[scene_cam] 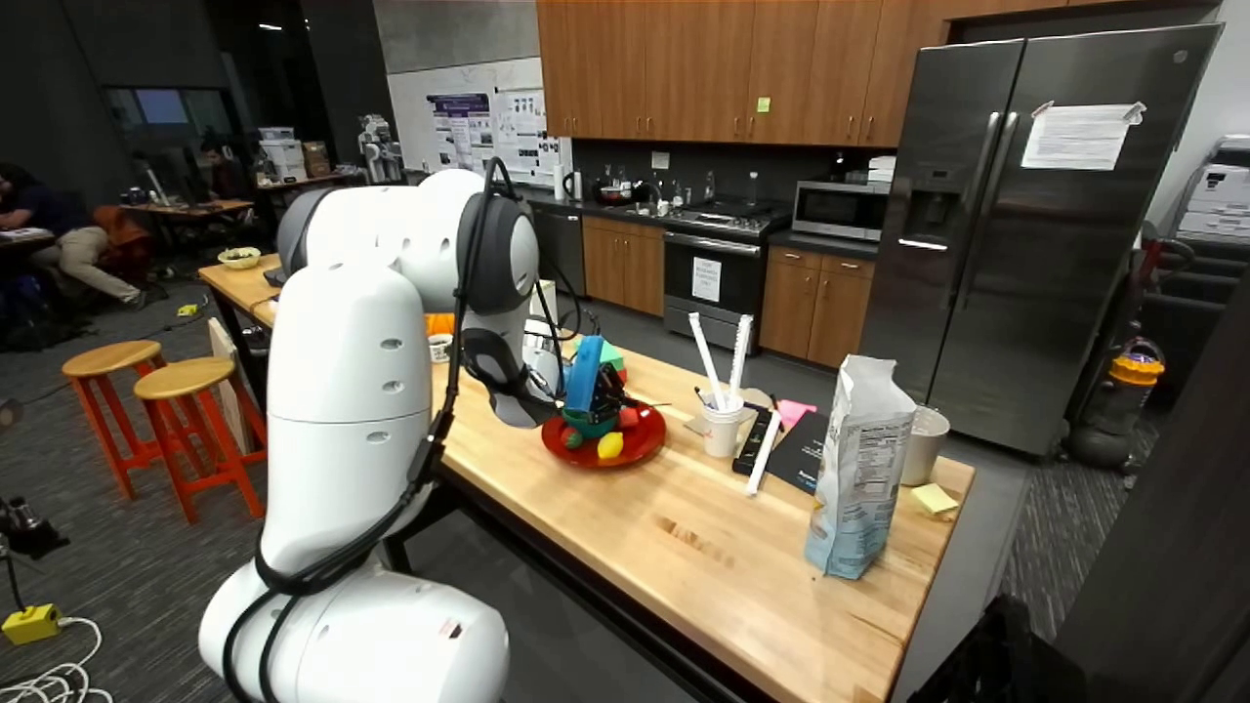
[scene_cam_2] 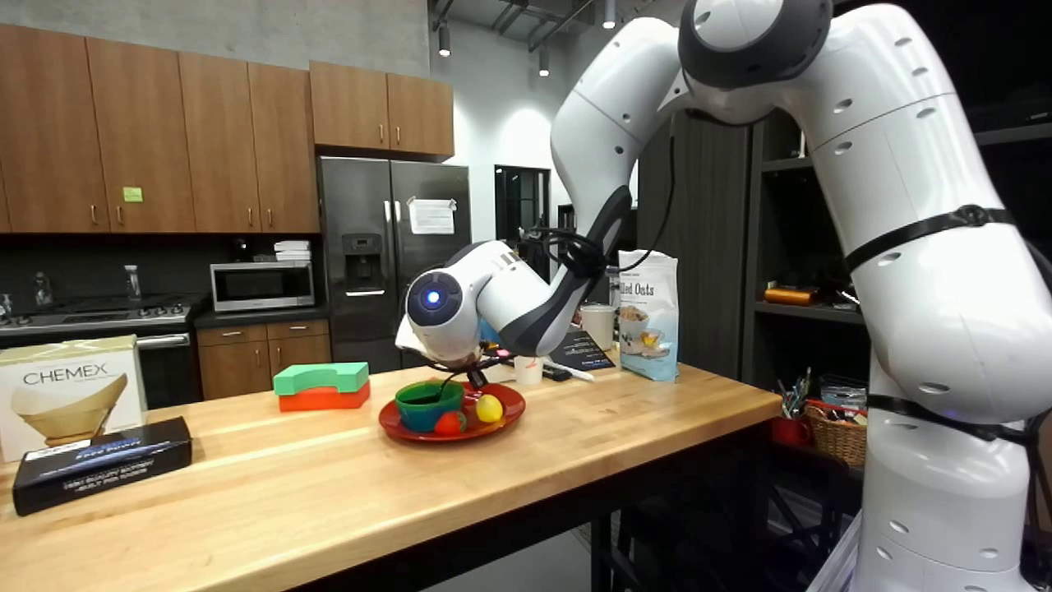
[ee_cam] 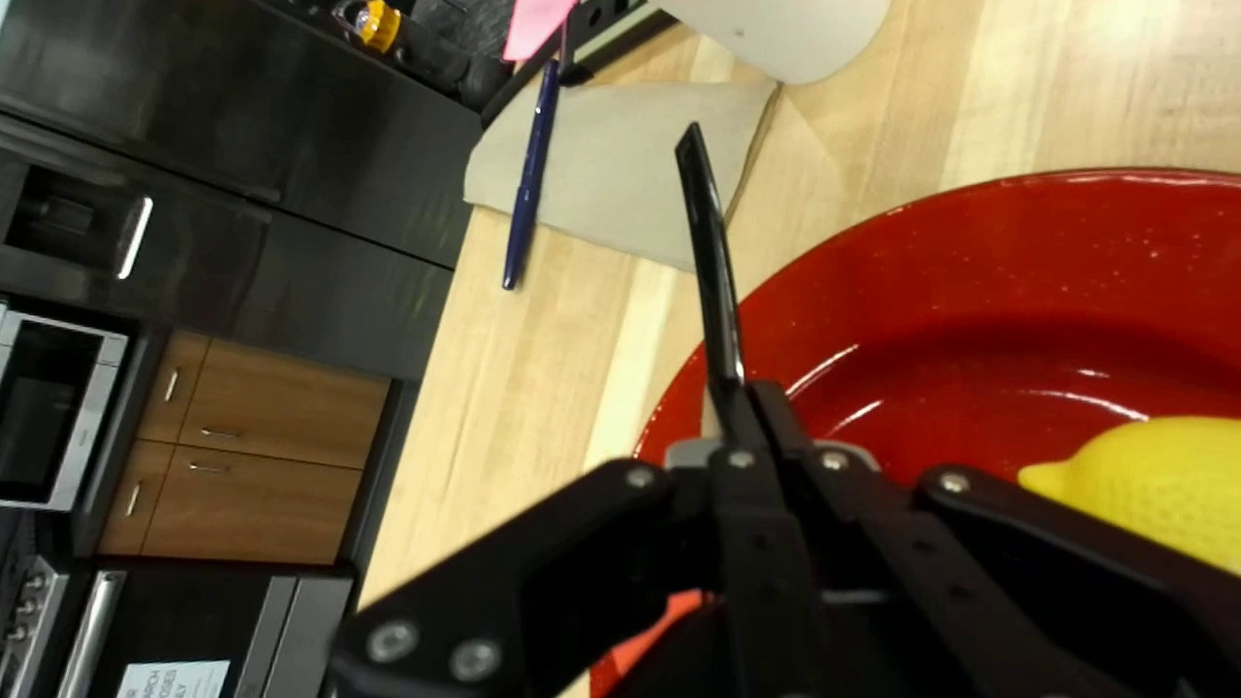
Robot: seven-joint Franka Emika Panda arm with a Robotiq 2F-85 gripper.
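Note:
My gripper (ee_cam: 752,391) is shut on a thin black utensil (ee_cam: 713,262), whose shaft sticks out past the fingertips. The red plate (ee_cam: 970,262) lies just below the jaws. On that plate sits a yellow lemon (ee_cam: 1154,480), to the gripper's right in the wrist view. A green and blue bowl (scene_cam_2: 429,415) also stands on the plate, with something black reaching into it, probably the utensil's far end. Beside the bowl rests a red strawberry-like piece (scene_cam_2: 449,423). In an exterior view the gripper (scene_cam: 613,398) is low over the plate, partly behind the wrist.
A white cup (scene_cam: 722,430) with wrapped straws and a tall oats bag (scene_cam: 864,469) stand along the table (scene_cam: 625,508). Green and red blocks (scene_cam_2: 320,385), a black box (scene_cam_2: 103,464) and a Chemex box (scene_cam_2: 70,395) are at the other end. A blue pen (ee_cam: 531,174) lies near the edge.

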